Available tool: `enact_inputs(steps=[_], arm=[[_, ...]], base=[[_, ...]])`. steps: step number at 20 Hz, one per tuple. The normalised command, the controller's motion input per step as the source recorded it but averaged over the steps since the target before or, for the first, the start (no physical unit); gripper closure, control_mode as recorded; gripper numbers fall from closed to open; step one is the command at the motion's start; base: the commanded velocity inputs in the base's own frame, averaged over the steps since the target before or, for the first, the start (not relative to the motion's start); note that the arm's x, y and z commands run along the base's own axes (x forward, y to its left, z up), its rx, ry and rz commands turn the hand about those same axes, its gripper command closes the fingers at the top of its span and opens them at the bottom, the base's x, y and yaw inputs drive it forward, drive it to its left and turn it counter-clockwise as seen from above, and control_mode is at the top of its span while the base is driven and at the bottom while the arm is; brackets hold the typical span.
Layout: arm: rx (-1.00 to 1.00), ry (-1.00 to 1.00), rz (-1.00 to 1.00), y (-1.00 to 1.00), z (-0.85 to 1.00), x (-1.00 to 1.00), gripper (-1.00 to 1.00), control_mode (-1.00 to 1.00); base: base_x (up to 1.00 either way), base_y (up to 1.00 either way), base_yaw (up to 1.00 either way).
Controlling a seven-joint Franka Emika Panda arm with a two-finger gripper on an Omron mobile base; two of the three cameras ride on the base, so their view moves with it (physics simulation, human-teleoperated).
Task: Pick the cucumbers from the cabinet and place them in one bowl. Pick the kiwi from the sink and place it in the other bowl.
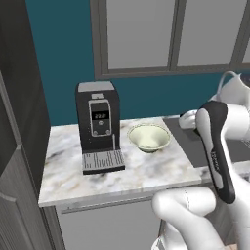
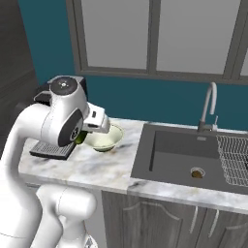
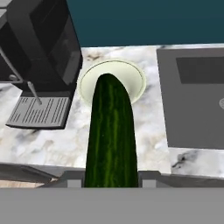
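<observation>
Cucumber, dark green oblong point(image 3: 110, 135), clamped between the gripper point(image 3: 111, 177) fingers, held over the marble counter point(image 1: 146, 173), its tip pointing toward the round pale cream bowl point(image 1: 149, 136), nothing seen inside it, black coffee machine point(image 1: 97, 124) beside the bowl, dark grey sink point(image 2: 186, 157) with its drain

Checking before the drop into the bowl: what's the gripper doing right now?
Gripper: shut on a cucumber, which points toward the cream bowl on the counter.
</observation>
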Motion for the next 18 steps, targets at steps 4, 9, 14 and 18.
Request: enact_inputs(steps=[4, 9, 14, 18], arm=[[0.00, 0.02, 0.00, -0.03, 0.00, 0.83, 1.00, -1.00], [0.00, 0.07, 0.01, -0.01, -0.07, 0.86, 1.00, -1.00], [-0.02, 0.11, 0.06, 0.00, -0.31, 0.84, 1.00, -1.00], [-0.17, 0.09, 0.03, 0.21, -0.62, 0.63, 1.00, -1.00]], base=[[0.00, 0.00, 0.00], [0.00, 0.00, 0.00], [0.00, 0.00, 0.00], [0.00, 0.00, 0.00]])
